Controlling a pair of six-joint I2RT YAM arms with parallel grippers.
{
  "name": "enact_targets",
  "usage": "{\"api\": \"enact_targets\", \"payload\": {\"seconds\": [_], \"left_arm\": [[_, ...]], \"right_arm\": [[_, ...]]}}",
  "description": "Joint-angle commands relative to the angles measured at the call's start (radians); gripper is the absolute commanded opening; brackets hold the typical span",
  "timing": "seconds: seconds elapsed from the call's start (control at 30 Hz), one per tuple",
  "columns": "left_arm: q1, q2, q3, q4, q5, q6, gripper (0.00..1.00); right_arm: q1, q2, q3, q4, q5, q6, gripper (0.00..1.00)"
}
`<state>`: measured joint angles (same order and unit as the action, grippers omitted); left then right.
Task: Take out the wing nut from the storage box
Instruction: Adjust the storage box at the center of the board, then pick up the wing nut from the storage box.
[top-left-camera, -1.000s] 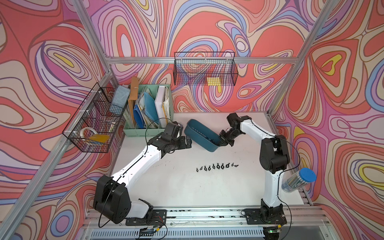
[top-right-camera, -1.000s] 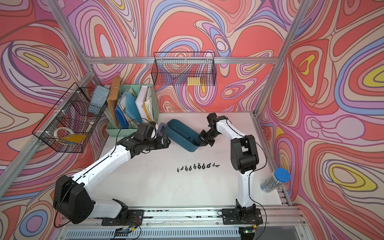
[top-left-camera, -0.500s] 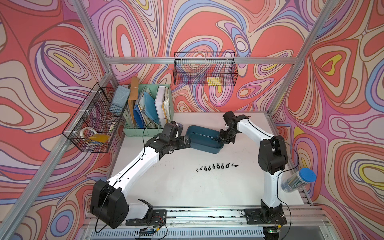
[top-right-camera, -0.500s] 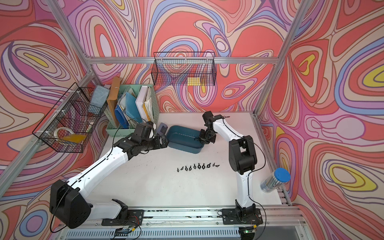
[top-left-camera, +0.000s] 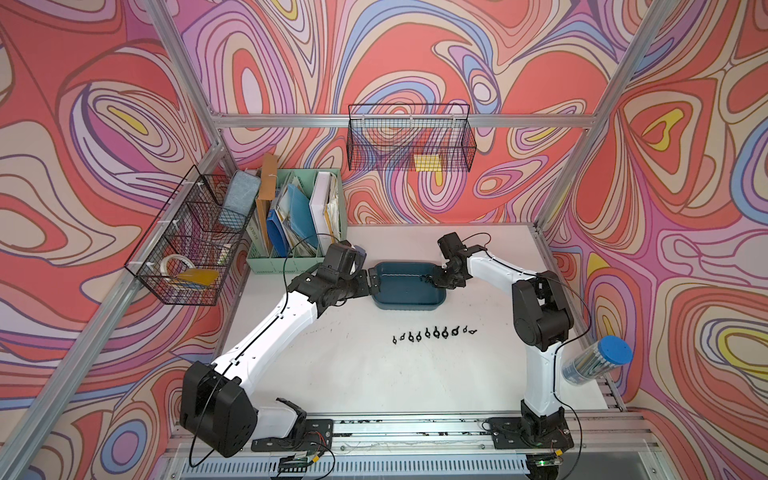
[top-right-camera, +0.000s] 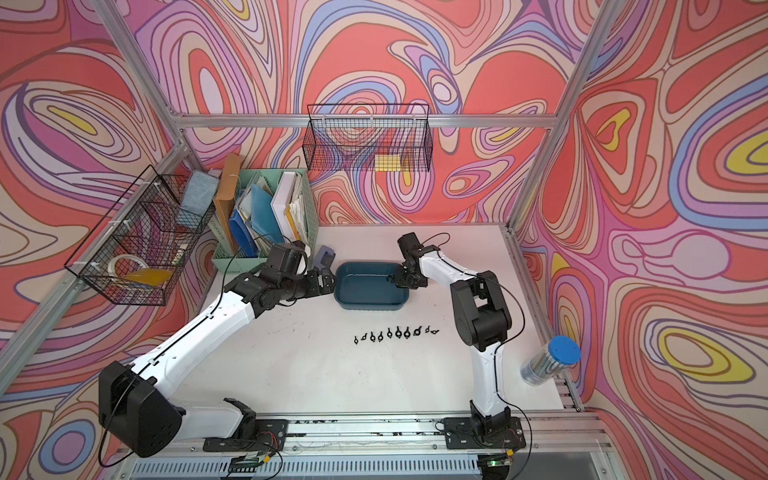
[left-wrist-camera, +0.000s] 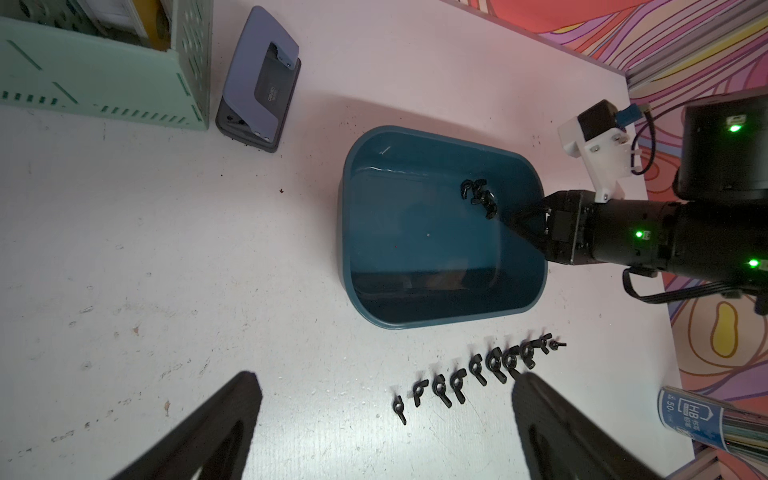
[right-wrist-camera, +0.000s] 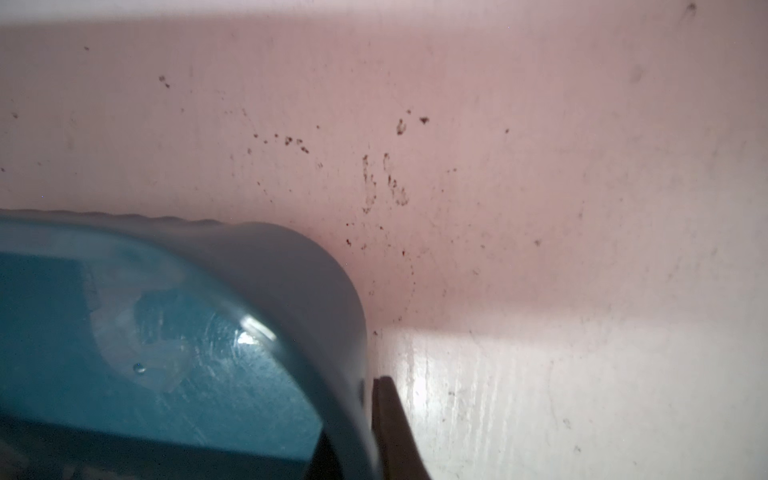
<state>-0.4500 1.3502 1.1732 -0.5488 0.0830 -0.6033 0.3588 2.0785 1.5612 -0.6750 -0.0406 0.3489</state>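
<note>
In the left wrist view my right gripper (left-wrist-camera: 513, 220) pinches the right-end wall of the storage box (left-wrist-camera: 415, 249), mid-frame, and my left gripper (left-wrist-camera: 386, 378) hangs spread wide at the bottom, so I judge the pick comes next: lower onto 1 wing nut (left-wrist-camera: 478, 195) from the cluster inside.

Bright even light, storage box (right-wrist-camera: 174, 357) blurred close-up

mint-green file organiser (left-wrist-camera: 104, 83) beside hole punch (left-wrist-camera: 259, 79); pencil tube (top-left-camera: 598, 359) well apart.
</note>
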Motion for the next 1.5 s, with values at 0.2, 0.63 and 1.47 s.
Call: {"api": "enact_targets", "payload": {"seconds": [0.2, 0.63, 1.47], "left_arm": [[0.01, 0.027, 0.045, -0.037, 0.0, 0.0, 0.99], [0.009, 0.067, 0.046, -0.008, 0.044, 0.031, 0.98], [-0.179, 0.68, 0.567, -0.119, -0.096, -0.168, 0.42]], "right_arm": [[0.002, -0.01, -0.018, 0.097, 0.039, -0.002, 0.11], [0.002, -0.033, 0.03, 0.051, 0.048, 0.013, 0.31], [-0.022, -0.405, -0.22, 0.192, 0.071, 0.081, 0.98]]}}
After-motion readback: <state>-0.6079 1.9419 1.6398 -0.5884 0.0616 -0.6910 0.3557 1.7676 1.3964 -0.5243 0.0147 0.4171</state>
